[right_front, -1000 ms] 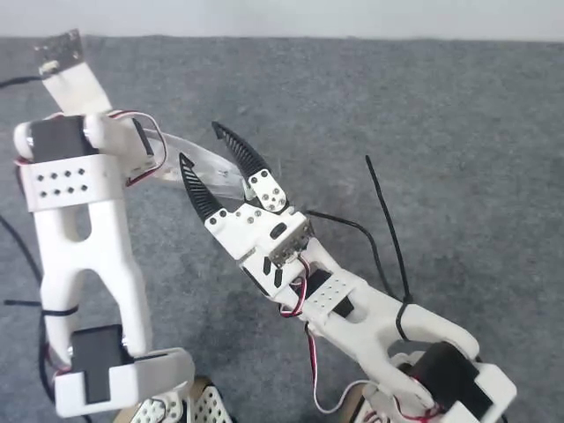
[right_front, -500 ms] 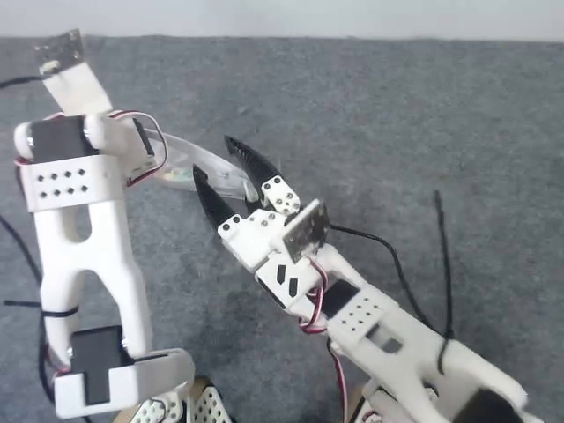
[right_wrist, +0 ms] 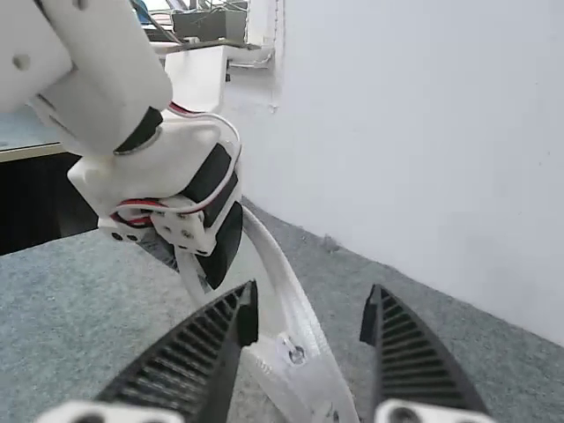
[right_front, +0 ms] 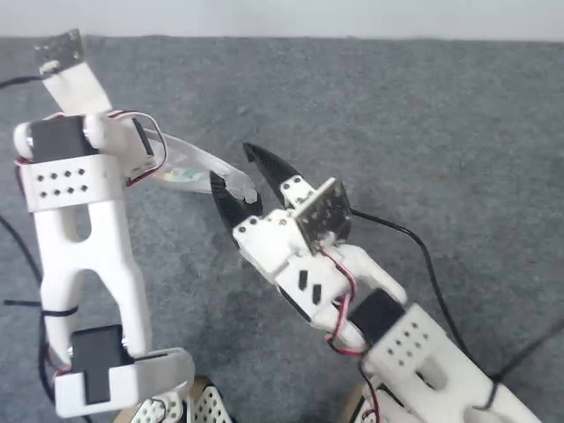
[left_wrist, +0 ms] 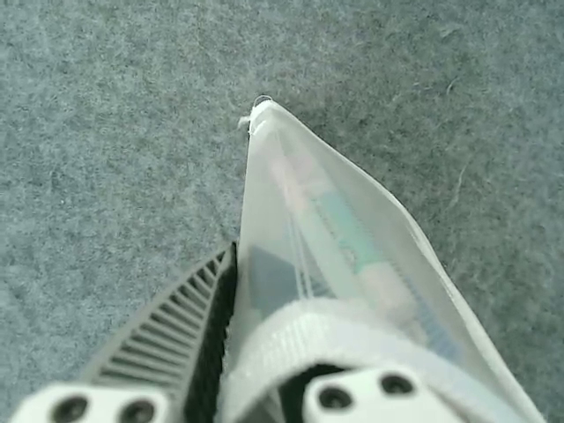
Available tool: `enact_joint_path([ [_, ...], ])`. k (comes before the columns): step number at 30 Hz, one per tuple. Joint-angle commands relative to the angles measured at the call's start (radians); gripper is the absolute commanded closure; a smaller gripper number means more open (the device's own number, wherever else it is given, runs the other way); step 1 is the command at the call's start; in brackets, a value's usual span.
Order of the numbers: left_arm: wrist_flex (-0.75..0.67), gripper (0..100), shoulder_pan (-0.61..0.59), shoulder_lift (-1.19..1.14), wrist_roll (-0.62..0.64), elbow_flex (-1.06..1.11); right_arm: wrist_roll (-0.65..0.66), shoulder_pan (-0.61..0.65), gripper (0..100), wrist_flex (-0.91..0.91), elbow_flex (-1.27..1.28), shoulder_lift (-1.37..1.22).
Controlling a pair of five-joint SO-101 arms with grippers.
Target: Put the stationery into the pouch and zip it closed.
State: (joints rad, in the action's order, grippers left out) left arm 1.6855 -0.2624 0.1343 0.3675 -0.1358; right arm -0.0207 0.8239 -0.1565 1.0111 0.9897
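Observation:
A translucent white pouch (right_front: 196,160) with stationery showing through it hangs above the grey table, held at one end by my left gripper (left_wrist: 264,295), which is shut on it. In the left wrist view the pouch (left_wrist: 330,238) tapers away to its far corner with coloured items inside. My right gripper (right_front: 231,165) is open, its black fingers on either side of the pouch's free end. In the right wrist view the pouch strip (right_wrist: 280,286) runs between the fingertips of the right gripper (right_wrist: 310,301), with a small metal zip pull (right_wrist: 291,354) near them.
The left arm's white frame (right_front: 79,229) fills the left side of the high view. Black cables (right_front: 414,247) trail over the grey carpet-like surface (right_front: 423,115) to the right. A white wall (right_wrist: 423,132) rises behind.
My right arm has swung rightward and its open gripper has slid along until its fingers straddle the pouch's free end. The left arm and pouch have stayed still.

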Motion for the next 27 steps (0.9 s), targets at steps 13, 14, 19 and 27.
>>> enact_joint_path([
  [13, -0.04, 99, 0.0, 0.002, -0.008, 0.028, -0.017, 0.004, 81.9, -0.165, 0.236, 0.375],
  [14, -0.051, 99, 0.0, 0.002, -0.008, 0.036, -0.017, 0.001, 81.9, -0.14, 0.261, 0.374],
  [19, -0.058, 99, 0.002, 0.008, -0.008, 0.044, -0.011, -0.001, 81.9, 0.004, 0.362, 0.328],
  [27, -0.055, 99, 0.002, 0.009, -0.008, 0.045, -0.008, -0.015, 81.9, 0.222, 0.364, 0.097],
])
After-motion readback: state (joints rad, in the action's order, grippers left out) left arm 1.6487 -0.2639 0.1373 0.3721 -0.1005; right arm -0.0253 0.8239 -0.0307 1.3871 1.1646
